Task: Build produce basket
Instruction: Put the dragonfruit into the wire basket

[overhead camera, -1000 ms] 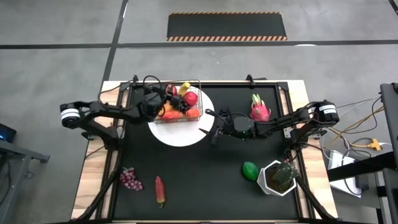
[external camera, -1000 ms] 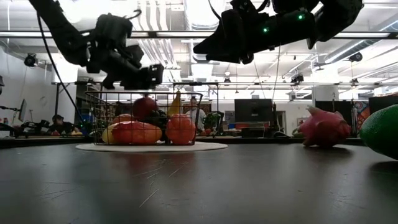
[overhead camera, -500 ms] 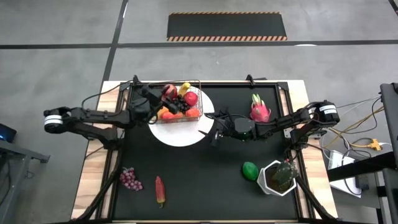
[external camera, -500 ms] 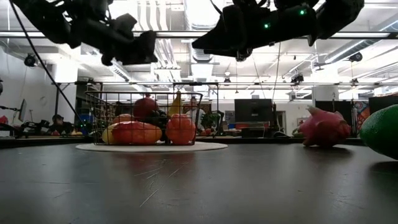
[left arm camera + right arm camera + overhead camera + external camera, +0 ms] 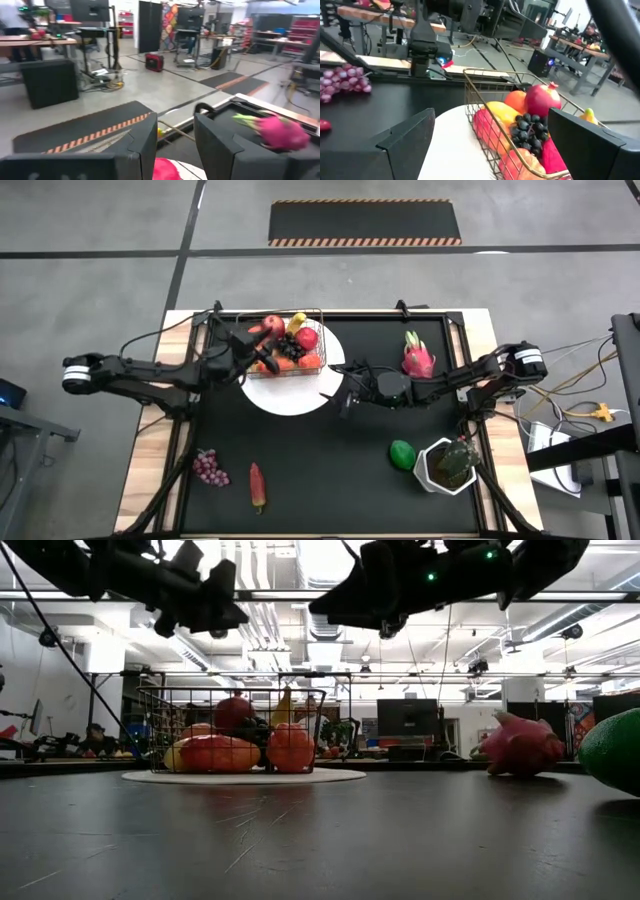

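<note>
L pincer beside basket

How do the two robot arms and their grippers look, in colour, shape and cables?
Both arms are slim, dark and jointed, each with a white and black cylinder at one joint. Black cables run along them. The right arm shows small green lights. The left gripper and right gripper have broad, flat, dark fingers with angular edges.

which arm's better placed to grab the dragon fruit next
Right, probably. The right claw hangs open beside the plate, and the dragon fruit lies on the right arm's side of the table. The left claw sits at the basket's far end, farther away.
</note>
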Available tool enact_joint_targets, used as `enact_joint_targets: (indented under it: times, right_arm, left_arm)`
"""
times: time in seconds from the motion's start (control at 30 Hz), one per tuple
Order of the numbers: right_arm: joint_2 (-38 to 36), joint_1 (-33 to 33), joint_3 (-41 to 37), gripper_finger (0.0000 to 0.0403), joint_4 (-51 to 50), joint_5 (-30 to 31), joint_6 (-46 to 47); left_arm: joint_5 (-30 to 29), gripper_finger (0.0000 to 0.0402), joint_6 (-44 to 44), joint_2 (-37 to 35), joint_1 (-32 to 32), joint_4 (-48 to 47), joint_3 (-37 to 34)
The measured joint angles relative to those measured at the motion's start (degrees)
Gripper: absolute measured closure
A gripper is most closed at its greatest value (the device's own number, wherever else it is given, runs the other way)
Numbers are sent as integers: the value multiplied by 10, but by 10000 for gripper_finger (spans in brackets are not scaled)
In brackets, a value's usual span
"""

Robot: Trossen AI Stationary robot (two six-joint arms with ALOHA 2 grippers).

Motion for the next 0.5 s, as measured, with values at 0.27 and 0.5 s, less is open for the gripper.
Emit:
enact_joint_targets:
  times: [0.27,0.5]
  right_arm:
    - [-10,0,0,35,-4,1,-18]
    - [-8,-1,-1,35,-6,-1,-39]
  left_arm:
    - [2,290,9,6,-29,-2,-1]
    - [-3,290,108,13,-27,2,1]
